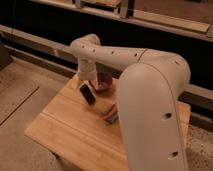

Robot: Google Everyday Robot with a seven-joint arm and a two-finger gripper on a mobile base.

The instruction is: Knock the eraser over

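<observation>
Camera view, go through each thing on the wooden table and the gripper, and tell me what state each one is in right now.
Small near-black rectangular eraser: tilted, at the gripper's fingertips above the table, not lying flat.
Purple bowl: upright, partly hidden behind the arm.
Orange and dark-blue stick-like pair: lying flat, partly hidden by the arm.
Gripper: well up over the table's far side, just above the eraser.
Light wooden table: level, bearing the bowl and the stick-like pair.

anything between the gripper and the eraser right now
Nothing visible. The gripper has the eraser at its fingertips, tilted, well above the wooden table. The purple bowl sits off to the side, not between them.
</observation>
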